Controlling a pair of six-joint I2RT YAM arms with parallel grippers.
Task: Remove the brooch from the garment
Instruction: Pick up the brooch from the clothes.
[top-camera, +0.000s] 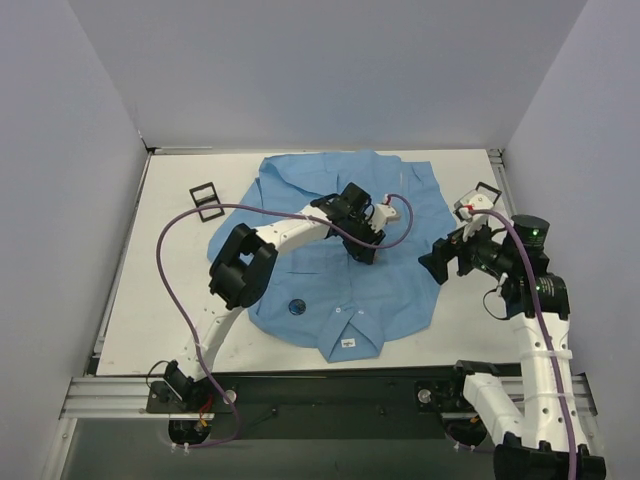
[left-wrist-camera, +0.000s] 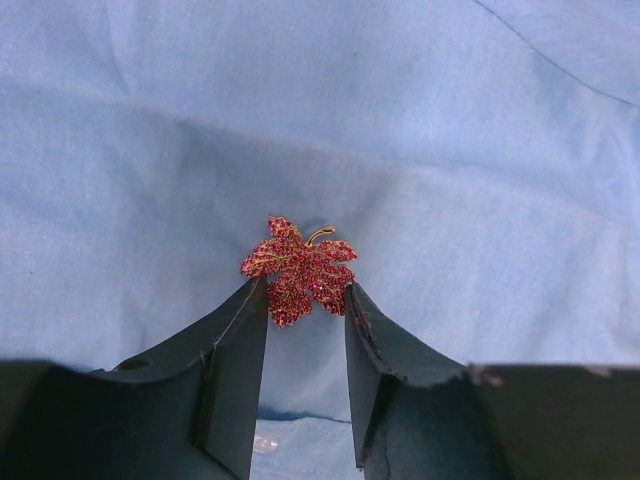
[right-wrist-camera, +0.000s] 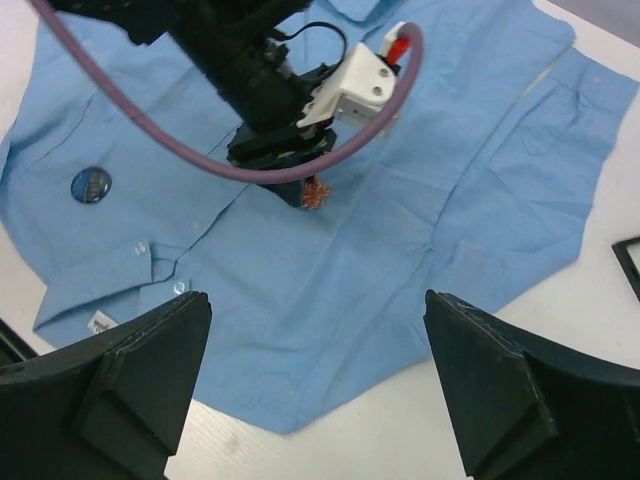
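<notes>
The garment (top-camera: 400, 290) is a light blue collared shirt spread flat on the table, collar toward me. A red leaf-shaped brooch (left-wrist-camera: 298, 268) is pinned near its middle. My left gripper (left-wrist-camera: 305, 290) has closed in on it, one fingertip touching each side of the leaf's lower half. In the right wrist view the brooch (right-wrist-camera: 317, 193) peeks out under the left gripper (right-wrist-camera: 295, 185); it is hidden in the top view. A round dark-blue disc (top-camera: 296, 307) also sits on the shirt near the collar. My right gripper (right-wrist-camera: 318, 300) hovers wide open over the shirt's right hem, holding nothing.
A black rectangular frame (top-camera: 205, 200) lies on the table left of the shirt. Another frame (top-camera: 487, 192) lies at the right edge, behind the right arm. The left arm's purple cable (right-wrist-camera: 200, 150) loops over the shirt. Grey walls close in on three sides.
</notes>
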